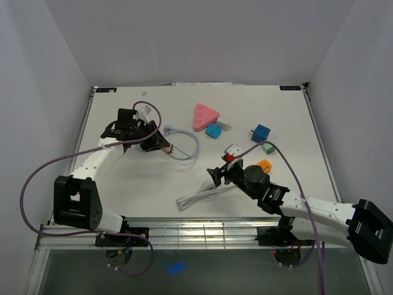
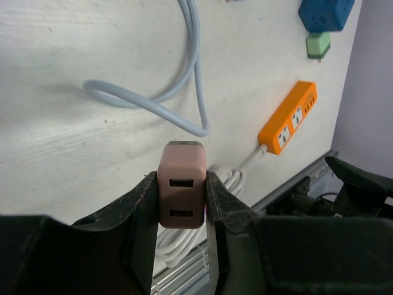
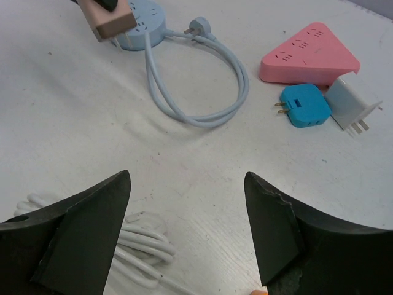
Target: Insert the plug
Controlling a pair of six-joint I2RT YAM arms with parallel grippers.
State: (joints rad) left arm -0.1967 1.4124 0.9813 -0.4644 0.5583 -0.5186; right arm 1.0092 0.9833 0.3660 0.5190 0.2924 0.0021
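My left gripper is shut on a pink USB charger plug, its two USB ports facing the camera. In the top view the plug is at the table's left-middle. In the right wrist view the plug hangs right next to a round light-blue power strip, whose light-blue cable loops to the right. I cannot tell whether plug and strip touch. My right gripper is open and empty above bare table, also seen in the top view.
An orange power strip with a coiled white cable lies by my right gripper. A pink triangular strip, blue adapter, white adapter, blue cube and green adapter lie at the back right.
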